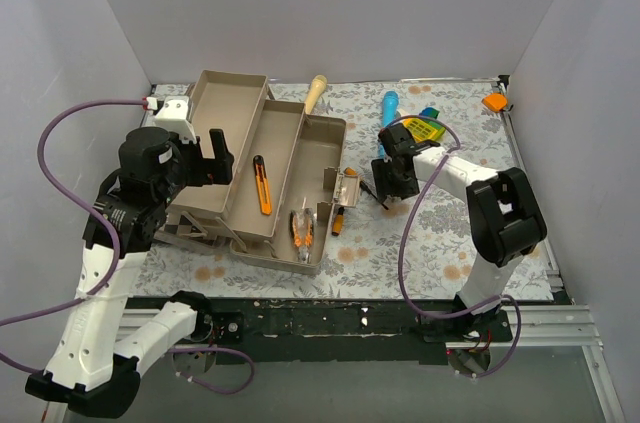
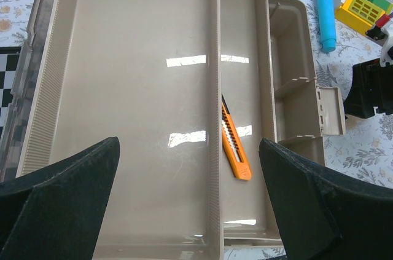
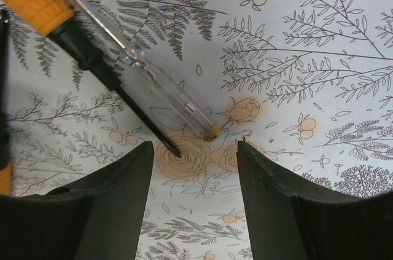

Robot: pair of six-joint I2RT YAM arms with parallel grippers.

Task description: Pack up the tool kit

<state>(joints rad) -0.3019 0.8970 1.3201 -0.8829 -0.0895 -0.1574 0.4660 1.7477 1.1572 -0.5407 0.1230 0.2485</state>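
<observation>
The floral table (image 1: 440, 243) bears the toolbox (image 1: 225, 108), screwdrivers (image 3: 166, 97), blue tool (image 1: 389, 106), toy block (image 1: 425, 129).

A: Quick, any legible text?
B: None readable. The tan rectangular plastic toolbox (image 2: 123, 88) has plain walls, and the slim orange utility knife (image 2: 236, 149) inside it carries no mark I can read.
A: And the yellow plastic toy block (image 2: 359, 9) right of the toolbox?
B: Grid pattern only, too small to read.

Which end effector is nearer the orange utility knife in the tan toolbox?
Left. Left end effector hovers over the toolbox by the knife; right end effector is beyond, over cloth.
</observation>
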